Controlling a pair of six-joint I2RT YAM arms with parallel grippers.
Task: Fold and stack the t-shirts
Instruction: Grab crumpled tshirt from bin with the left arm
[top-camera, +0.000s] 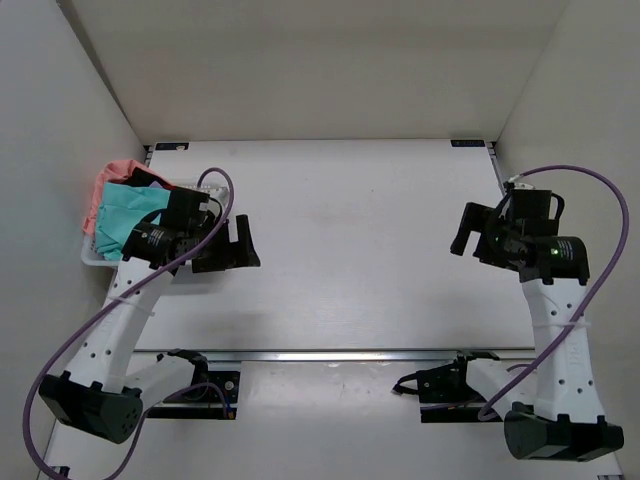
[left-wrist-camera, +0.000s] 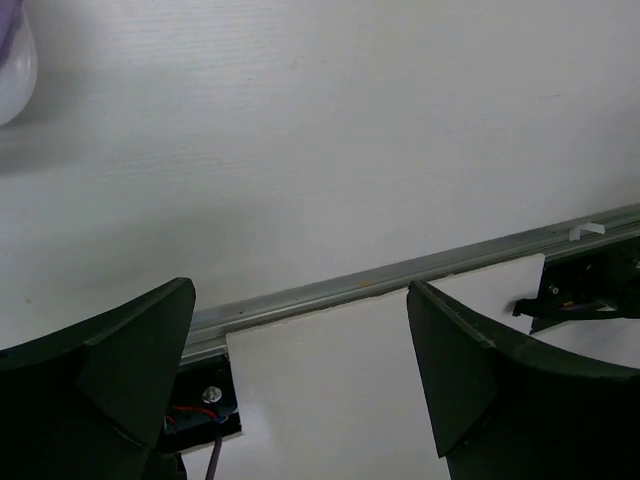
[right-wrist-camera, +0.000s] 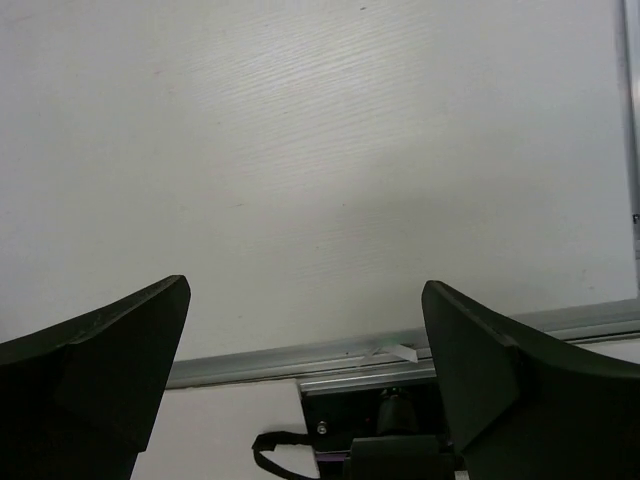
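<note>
I start with the table (top-camera: 350, 220): the white top carries no cloth that I can see, no shirt laid out, no stack begun. The basket (top-camera: 90, 258) sits at the far-left edge, partly hidden behind the left arm (top-camera: 135, 300). All the t-shirts I can make out are heaped in it. The teal shirt (top-camera: 125, 218) is on top, nearest the arm; the salmon shirt (top-camera: 108, 180) is behind it, spilling over the rim. A dark scrap (top-camera: 150, 180) at the back may be the red one, too little showing to say. A bit of lavender in the left wrist view. The left gripper (top-camera: 230, 250) hangs over bare table just beside the basket, jaws spread wide, nothing between them; its wrist view agrees. The right gripper (top-camera: 472, 238) is over the right side, well apart from the basket, likewise wide and empty. I judge the task at its start: nothing folded, nothing stacked, every shirt to be drawn out first.
</note>
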